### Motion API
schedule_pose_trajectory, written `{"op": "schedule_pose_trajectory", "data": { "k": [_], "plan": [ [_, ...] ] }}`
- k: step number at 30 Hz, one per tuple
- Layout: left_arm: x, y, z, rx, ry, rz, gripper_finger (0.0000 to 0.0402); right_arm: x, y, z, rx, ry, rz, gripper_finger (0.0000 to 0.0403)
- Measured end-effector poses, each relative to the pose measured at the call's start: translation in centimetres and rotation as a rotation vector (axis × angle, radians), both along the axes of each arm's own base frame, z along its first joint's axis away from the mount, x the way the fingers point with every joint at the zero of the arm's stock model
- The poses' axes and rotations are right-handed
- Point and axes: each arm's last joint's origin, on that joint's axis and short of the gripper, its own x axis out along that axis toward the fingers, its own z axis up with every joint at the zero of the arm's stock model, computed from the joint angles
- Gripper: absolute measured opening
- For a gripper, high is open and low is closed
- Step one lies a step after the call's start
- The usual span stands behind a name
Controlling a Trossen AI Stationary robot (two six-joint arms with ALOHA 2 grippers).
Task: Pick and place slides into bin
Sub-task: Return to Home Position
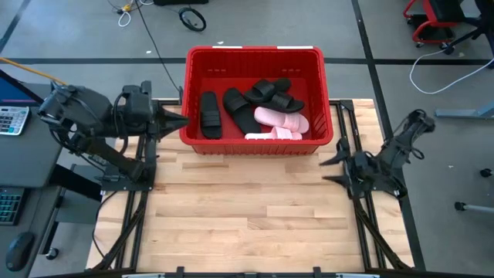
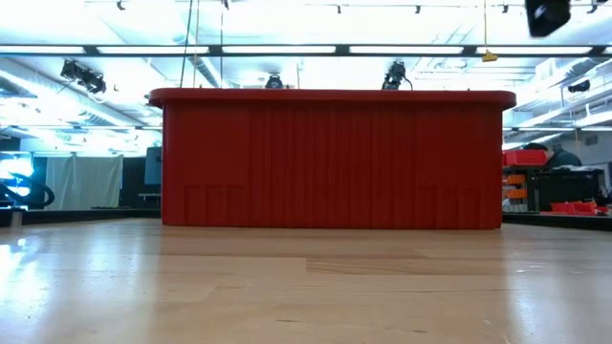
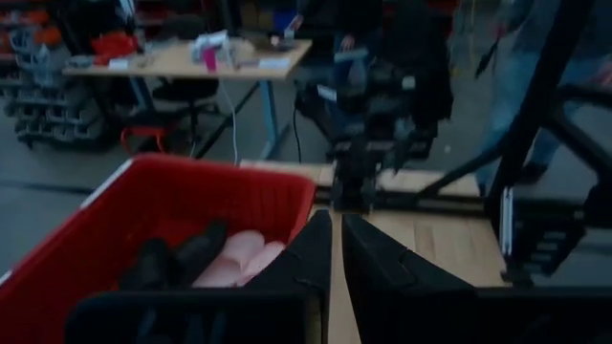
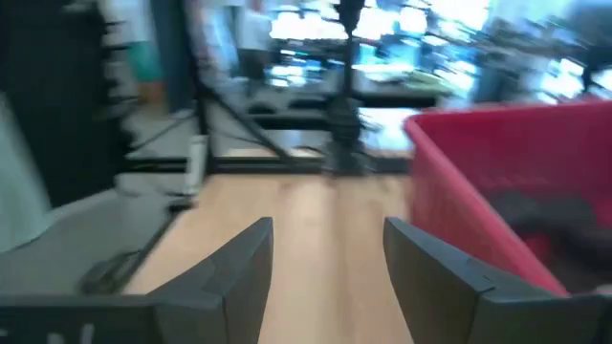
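The red bin (image 1: 255, 58) stands at the table's far middle; its near wall fills the low view (image 2: 333, 158). Inside lie several black slides (image 1: 241, 110) and two pale pink slides (image 1: 282, 120), resting on the bin's floor and partly on each other. They also show in the left wrist view (image 3: 229, 258). My left gripper (image 1: 182, 120) is shut and empty, just beside the bin's left wall. Its fingers show almost closed in the left wrist view (image 3: 337, 248). My right gripper (image 1: 326, 166) is open and empty over the table, to the right of the bin's near right corner (image 4: 328, 258).
Bare wooden table (image 1: 247, 216) lies in front of the bin. The arms' dark bases and frames stand at the table's left edge (image 1: 123, 170) and right edge (image 1: 378, 177). A person stands in the room beyond the table (image 3: 516, 86).
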Motion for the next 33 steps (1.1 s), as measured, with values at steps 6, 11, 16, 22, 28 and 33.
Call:
{"op": "schedule_pose_trajectory", "data": {
  "k": [6, 11, 16, 22, 28, 33],
  "plan": [
    [0.2, -0.1, 1.0, 0.030, -0.092, -0.016, 0.0042, 0.9, -2.0, -0.2, 0.069, 0.022, -0.148, 0.0206],
    [0.2, -0.1, 1.1, 0.027, -0.101, -0.016, 0.0041, 1.5, -3.1, 0.0, 0.072, 0.017, -0.105, 0.0206],
    [0.3, -0.1, 1.1, -0.026, -0.114, -0.005, 0.0033, 1.6, -3.9, -1.7, 0.091, 0.144, -0.176, 0.0206],
    [0.2, -0.1, 1.1, -0.043, -0.118, -0.001, 0.0032, 1.7, -4.0, -3.8, 0.091, 0.122, -0.187, 0.0206],
    [0.2, -0.1, 0.9, -0.046, -0.098, 0.001, 0.0041, 0.6, -4.0, -4.1, 0.084, -0.052, -0.093, 0.0206],
    [0.2, -0.1, 0.8, -0.063, -0.094, 0.006, 0.0042, -0.2, -4.1, -5.2, 0.098, -0.120, -0.067, 0.0206]
  ]
}}
